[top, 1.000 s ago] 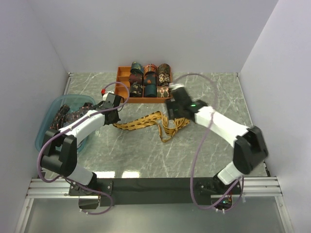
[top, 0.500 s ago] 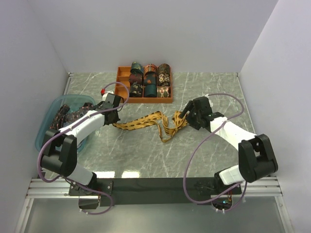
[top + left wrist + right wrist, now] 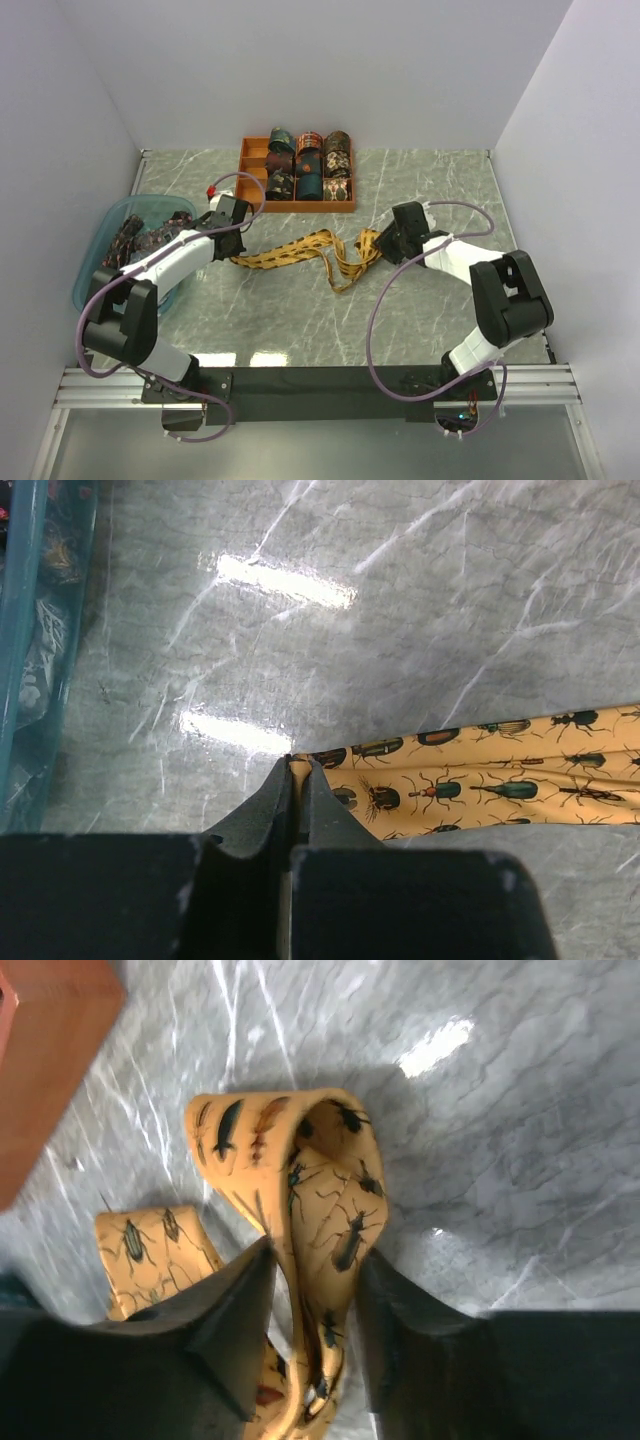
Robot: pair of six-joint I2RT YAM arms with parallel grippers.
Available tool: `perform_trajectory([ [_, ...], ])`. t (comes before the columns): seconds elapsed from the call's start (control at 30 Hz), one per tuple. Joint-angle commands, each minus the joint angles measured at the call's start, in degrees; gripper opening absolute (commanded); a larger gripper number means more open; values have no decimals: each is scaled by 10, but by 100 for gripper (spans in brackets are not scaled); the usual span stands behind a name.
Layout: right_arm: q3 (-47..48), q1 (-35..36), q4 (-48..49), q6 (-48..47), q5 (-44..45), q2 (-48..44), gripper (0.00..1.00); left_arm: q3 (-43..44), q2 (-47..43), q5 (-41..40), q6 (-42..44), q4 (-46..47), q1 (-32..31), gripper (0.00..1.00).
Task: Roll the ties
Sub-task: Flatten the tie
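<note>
The flat orange plastic tray [image 3: 300, 206] with compartments sits at the back of the grey marble-look table [image 3: 440, 190]. Rolled-up fabric ties [image 3: 310, 168] stand in it. The see-through blue plastic basin [image 3: 92, 262] is at the left edge, with loose dark ties [image 3: 150, 238] inside. The long yellow beetle-print fabric tie [image 3: 290, 251] lies on the table in the middle, in front of the tray. The left gripper [image 3: 297, 764] pinches its left end, just right of the basin. The right gripper [image 3: 315, 1252] is at its right end, with a folded loop between its fingers, touching both.
</note>
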Motion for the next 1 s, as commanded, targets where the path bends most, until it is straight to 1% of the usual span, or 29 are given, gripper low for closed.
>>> perform_trajectory([
  [0.0, 28, -9, 8, -9, 50, -6, 37, -1, -24, -7, 9, 11, 2, 1],
  [0.03, 35, -9, -5, -29, 58, -16, 23, 1, -25, -5, 10, 8, 2, 1],
  [0.07, 44, -11, -19, -41, 68, -21, 16, 2, -26, -1, 10, 5, 2, 1],
  [0.1, 67, -14, -58, -55, 79, -27, 10, 5, -28, 4, 12, 2, 2, 1],
  [0.13, 83, -16, -85, -90, 104, -38, 0, 6, -29, 10, 13, -2, 2, 1],
  [0.17, 101, -17, -146, -112, 118, -40, 0, 8, -30, 16, 14, -6, 2, 1],
  [0.2, 145, -19, -180, -137, 131, -41, 0, 13, -32, 23, 16, -9, 1, 1],
  [0.23, 169, -21, -214, -192, 154, -36, 0, 14, -33, 43, 17, -11, 1, 1],
  [0.27, 194, -22, -251, -217, 164, -33, 0, 14, -33, 53, 17, -13, 1, 1],
  [0.3, 241, -22, -321, -245, 179, -25, 0, 14, -37, 67, 17, -14, 0, 1],
  [0.33, 265, -21, -359, -293, 203, -20, 0, 12, -38, 89, 14, -15, 0, 1],
  [0.37, 287, -21, -432, -317, 217, -12, 0, 10, -41, 102, 12, -18, -1, 1],
  [0.4, 331, -22, -472, -339, 224, 8, 0, 7, -43, 113, 9, -22, -2, 1],
  [0.43, 356, -22, -514, -369, 234, 22, 0, 5, -43, 131, 7, -25, -2, 1],
  [0.47, 397, -21, -590, -380, 267, 37, 0, 2, -46, 139, 5, -35, -2, 1],
  [0.5, 416, -22, -623, -387, 280, 68, 0, -1, -48, 147, 3, -39, -3, 1],
  [0.57, 445, -21, -682, -400, 306, 98, 1, -4, -52, 169, 2, -46, -3, 1],
  [0.6, 469, -22, -691, -407, 314, 126, 2, -8, -54, 175, 1, -51, -3, 1],
  [0.67, 485, -21, -691, -428, 315, 154, 3, -8, -57, 180, 0, -56, -4, 1],
  [0.7, 509, -22, -696, -436, 302, 189, 3, -10, -59, 181, 0, -61, -4, 1],
  [0.77, 536, -20, -712, -459, 296, 227, 4, -11, -60, 182, 0, -65, -4, 1],
  [0.8, 564, -21, -718, -465, 294, 264, 5, -11, -62, 184, 0, -67, -4, 1],
  [0.9, 616, -21, -723, -481, 308, 326, 7, -14, -65, 185, -4, -75, -4, 1],
  [0.97, 656, -20, -710, -492, 296, 350, 14, -15, -64, 185, -5, -76, -4, 1],
])
